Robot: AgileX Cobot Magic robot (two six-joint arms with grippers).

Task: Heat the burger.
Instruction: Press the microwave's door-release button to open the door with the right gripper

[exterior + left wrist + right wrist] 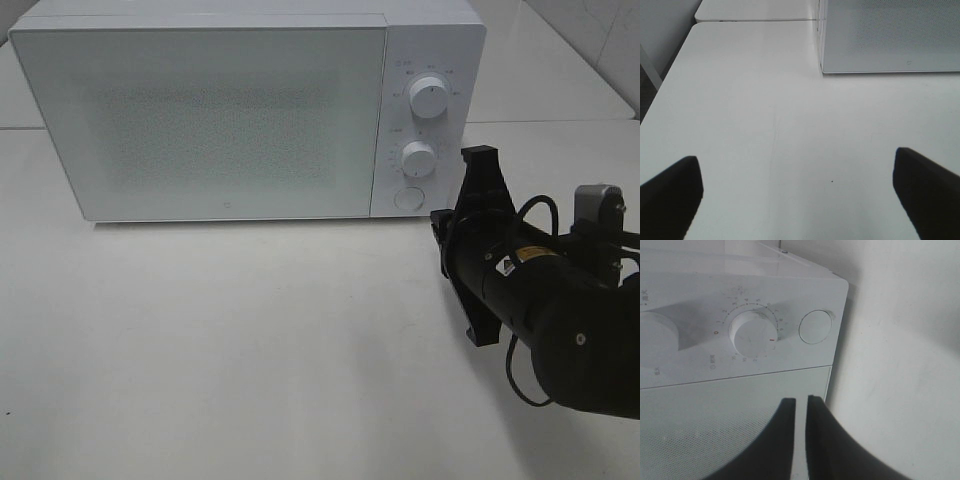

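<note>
1. burger: not visible in any view. the microwave has its frosted door shut, so whether the burger sits inside cannot be told.
2. progress: judged to be at the controls stage, with setting the lower dial or pressing the round button likely left to do.
3. right end effector: fingers drawn together, holding nothing, close to the control panel.
4. left end effector: spread wide, empty, above bare table.
5. surface and room: plain white table, microwave at its rear, another white top adjoining, pale wall beyond.
</note>
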